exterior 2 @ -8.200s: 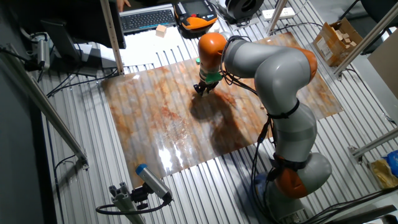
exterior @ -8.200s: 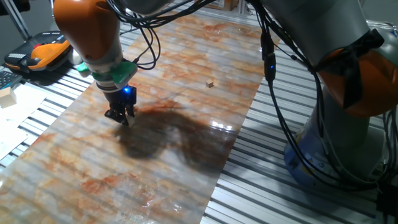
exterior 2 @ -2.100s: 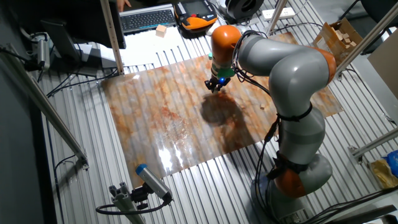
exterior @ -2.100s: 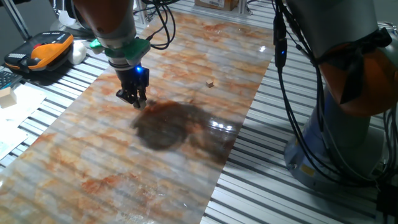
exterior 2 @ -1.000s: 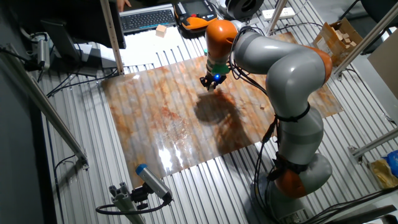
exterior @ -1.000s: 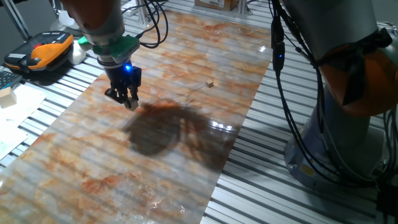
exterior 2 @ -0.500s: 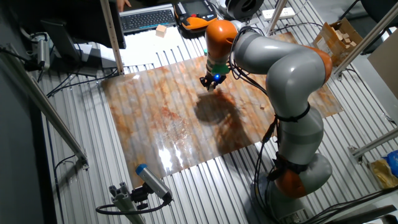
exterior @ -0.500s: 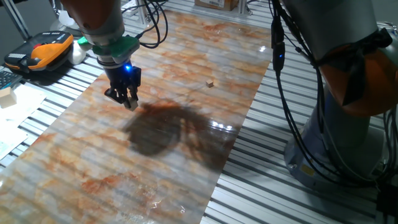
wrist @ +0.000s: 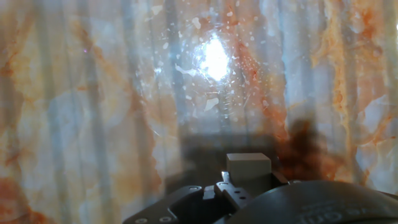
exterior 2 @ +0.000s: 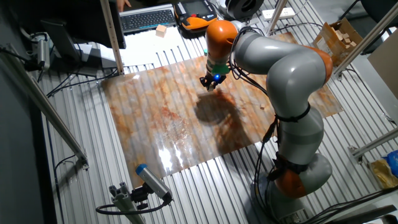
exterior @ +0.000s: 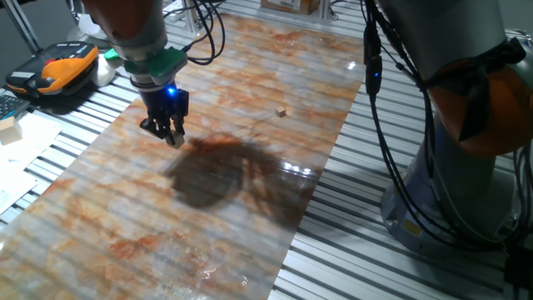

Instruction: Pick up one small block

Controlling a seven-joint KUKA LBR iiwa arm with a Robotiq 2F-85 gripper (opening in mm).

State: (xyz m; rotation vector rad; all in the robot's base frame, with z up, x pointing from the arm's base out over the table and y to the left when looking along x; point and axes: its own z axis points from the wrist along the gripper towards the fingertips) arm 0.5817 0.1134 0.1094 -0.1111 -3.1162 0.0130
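gripper (exterior: 173, 138) raised above mat (exterior: 125, 208), pinched on block (wrist: 249, 165) | block held at fingertips, off the surface, so lift is judged done | tiny cube (exterior: 281, 110) left untouched on mat, well apart

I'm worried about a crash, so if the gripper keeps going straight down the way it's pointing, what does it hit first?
The gripper, shut on the small block, points down at the marbled mat. Nothing shows between them, so the block would likely touch bare mat first.

marbled sheet (exterior: 250, 92), tiny cube (exterior: 281, 110), keyboard (exterior 2: 146, 18)
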